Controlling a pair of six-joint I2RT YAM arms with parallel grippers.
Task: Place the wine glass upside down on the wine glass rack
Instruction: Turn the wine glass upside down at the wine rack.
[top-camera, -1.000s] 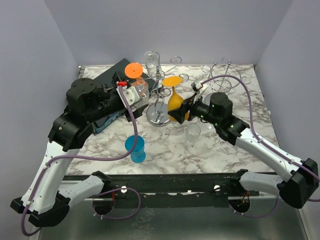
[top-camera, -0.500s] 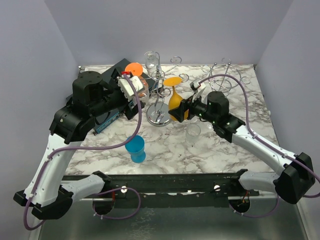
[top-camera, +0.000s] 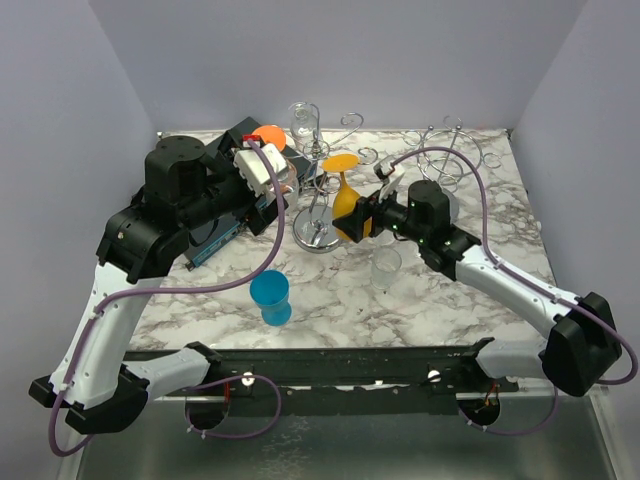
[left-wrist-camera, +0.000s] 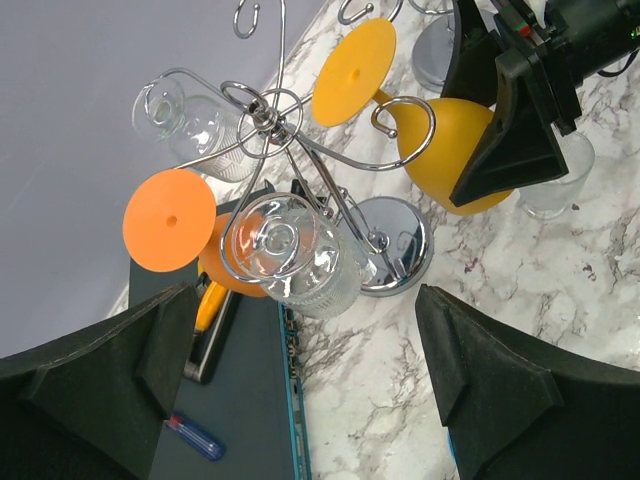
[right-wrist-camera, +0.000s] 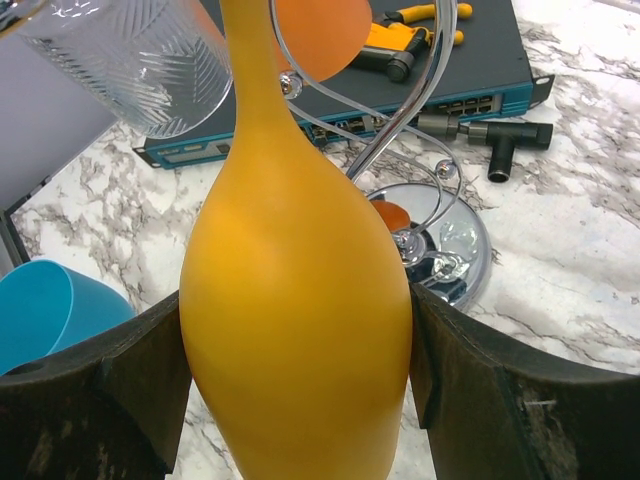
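Note:
A yellow wine glass (top-camera: 346, 214) (right-wrist-camera: 300, 320) hangs upside down, its round foot (left-wrist-camera: 354, 72) on top, with my right gripper (top-camera: 358, 220) (right-wrist-camera: 300, 390) shut on its bowl. Its stem stands at a curled arm of the chrome wine glass rack (top-camera: 318, 236) (left-wrist-camera: 275, 108). Two clear glasses (left-wrist-camera: 295, 255) (left-wrist-camera: 185, 118) and an orange one (left-wrist-camera: 170, 220) hang upside down from other arms. My left gripper (top-camera: 272, 180) (left-wrist-camera: 305, 395) hovers open above the rack's left side with nothing between its fingers (left-wrist-camera: 500, 400).
A dark network switch box (top-camera: 215, 225) with hand tools lies left of the rack. A blue cup (top-camera: 270, 297) stands near the front. A small clear cup (top-camera: 386, 263) is right of the rack base. A second wire rack (top-camera: 450, 155) stands at the back right.
My right gripper has moved the yellow glass only slightly. My left arm has shifted only slightly over the switch box.

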